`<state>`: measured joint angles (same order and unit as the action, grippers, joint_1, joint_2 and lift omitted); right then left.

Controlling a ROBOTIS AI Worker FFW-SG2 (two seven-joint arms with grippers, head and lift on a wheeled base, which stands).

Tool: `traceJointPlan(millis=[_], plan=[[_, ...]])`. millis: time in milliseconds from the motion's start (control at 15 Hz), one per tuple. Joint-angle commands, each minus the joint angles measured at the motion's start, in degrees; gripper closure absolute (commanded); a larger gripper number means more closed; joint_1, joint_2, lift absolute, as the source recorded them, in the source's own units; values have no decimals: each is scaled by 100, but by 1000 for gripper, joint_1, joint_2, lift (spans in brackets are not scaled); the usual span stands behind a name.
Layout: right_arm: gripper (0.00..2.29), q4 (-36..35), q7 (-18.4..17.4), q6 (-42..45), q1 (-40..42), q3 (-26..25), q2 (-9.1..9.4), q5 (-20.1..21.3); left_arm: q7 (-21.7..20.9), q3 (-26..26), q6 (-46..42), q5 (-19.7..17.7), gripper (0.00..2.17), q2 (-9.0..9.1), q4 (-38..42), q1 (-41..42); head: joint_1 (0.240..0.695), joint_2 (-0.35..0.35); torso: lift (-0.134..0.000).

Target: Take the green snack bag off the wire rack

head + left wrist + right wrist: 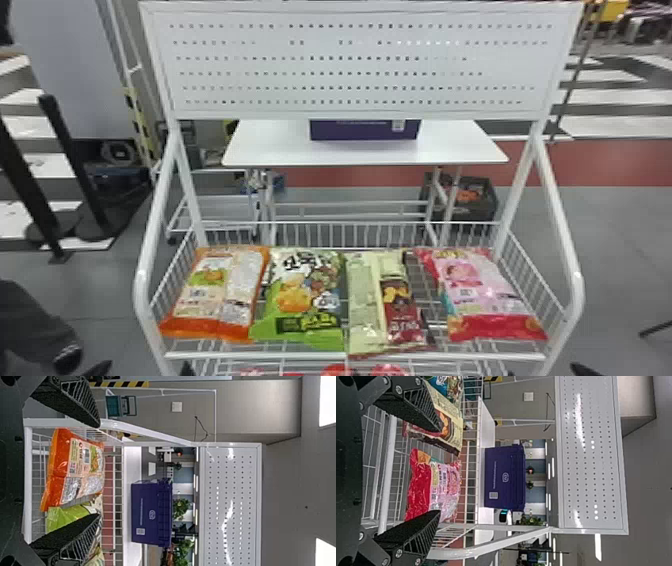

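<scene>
So the left gripper (pixel 147 363) is wide open, with an orange snack bag (pixel 57 463) past its fingers (pixel 73 534) in the wire rack (pixel 27 494). Green snack bag (pixel 59 519)'s right beside that one, and a purple crate (pixel 144 510)'s chilling on the white table (pixel 132 463) behind.

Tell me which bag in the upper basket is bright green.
The second bag from left in the head view, between the orange-edged bag and the cream-and-maroon bag; it alone has a bright green end.

Plump green snack bag (pixel 295 300), printed front up, lying left of centre on white wire rack (pixel 260 355)
</scene>
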<state>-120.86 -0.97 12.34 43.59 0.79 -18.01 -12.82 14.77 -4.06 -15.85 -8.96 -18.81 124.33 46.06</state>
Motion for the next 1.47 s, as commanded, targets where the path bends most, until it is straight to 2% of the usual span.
traceJointPlan(millis=[0, 600, 933, 1000, 1200, 1400], plan=[[167, 1, 0, 0, 0, 0, 0, -1, 0, 2, -1, 0, 87, 0, 3, 8, 499, 0, 0], [167, 1, 0, 0, 0, 9, 26, 8, -97, -77, 87, -35, 87, 0, -58, -141, 499, 0, 0], [167, 18, 0, 0, 0, 26, 61, 26, -123, -991, 1335, 105, 80, -18, -542, -1477, 499, 0, 0], [167, 18, 0, 0, 0, 26, 70, 26, -123, -1229, 1353, 149, 80, -18, -867, -1864, 499, 0, 0], [167, 27, 0, 18, 0, 26, 96, 43, -114, -1668, 1845, 202, 83, 88, -1341, -2655, 499, 0, 0], [167, 27, 0, 18, -9, 44, 105, 70, -149, -1958, 2319, 193, 83, 290, -1772, -3279, 499, 0, 0]])
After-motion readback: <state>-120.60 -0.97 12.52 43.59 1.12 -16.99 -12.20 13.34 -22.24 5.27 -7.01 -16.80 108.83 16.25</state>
